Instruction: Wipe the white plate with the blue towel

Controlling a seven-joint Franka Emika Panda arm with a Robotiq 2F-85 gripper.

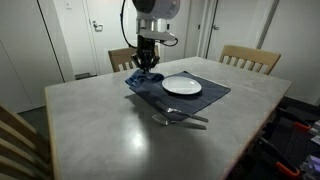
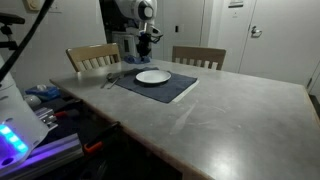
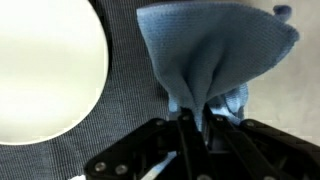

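My claw (image 3: 190, 118) is pinched shut on the blue towel (image 3: 215, 50), and the bunched cloth hangs from my fingers over the dark placemat (image 3: 125, 100). In an exterior view the white plate (image 1: 181, 86) lies on that mat just right of me, clear of the towel.

- The arm (image 1: 153, 12) reaches in from above at the far side of the table (image 1: 100, 115); its white upper links are cut off by the top of the frame in both exterior views.
- The wrist points straight down, so the black gripper (image 1: 147, 62) hangs upright, low over the table.
- In the wrist view the gripper (image 3: 197, 118) enters from the bottom edge, with its dark linkages spread to either side.
- The jaws are drawn close together, pinching a bunched fold of the towel (image 3: 215, 45) between them.
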